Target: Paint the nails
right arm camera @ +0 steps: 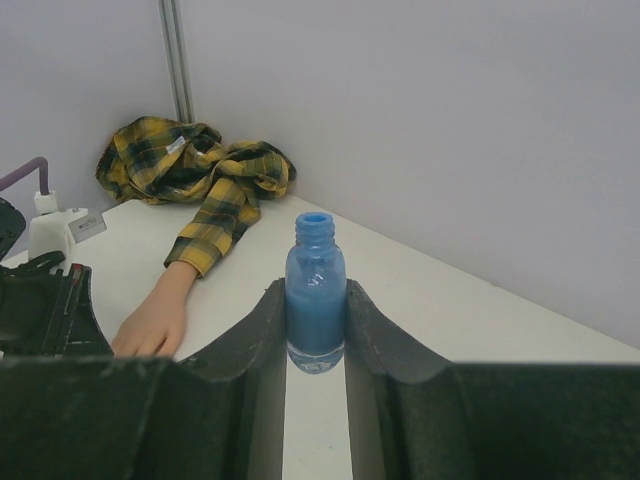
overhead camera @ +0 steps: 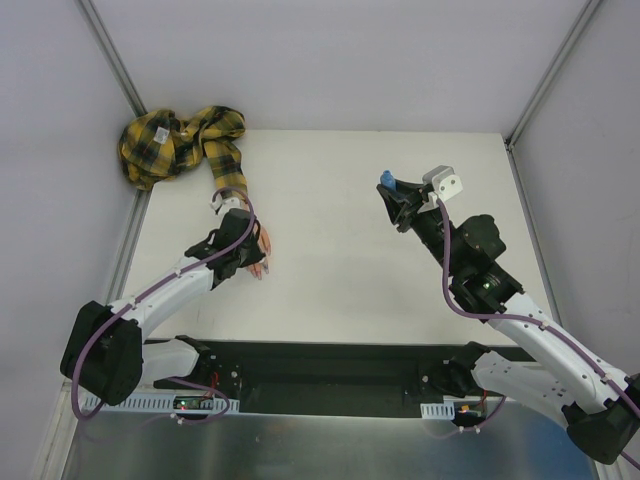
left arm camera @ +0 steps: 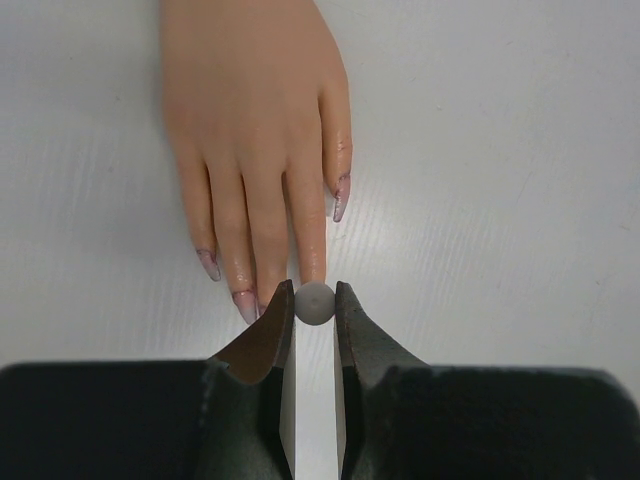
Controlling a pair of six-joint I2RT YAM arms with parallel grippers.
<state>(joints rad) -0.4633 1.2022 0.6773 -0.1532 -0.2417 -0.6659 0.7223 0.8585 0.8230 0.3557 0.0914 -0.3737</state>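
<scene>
The flesh-coloured mannequin hand lies flat on the white table, fingers pointing at my left gripper. Its glossy pinkish-purple nails show at one side finger, another finger and a third; one fingertip is hidden under a small round white cap. My left gripper is shut on that cap, right over this fingertip. My right gripper is shut on the uncapped blue bottle and holds it upright at the table's right. The plaid sleeve bunches in the far left corner.
Grey walls with aluminium posts close in the table at the back and both sides. My left arm shows at the left edge of the right wrist view, over the hand.
</scene>
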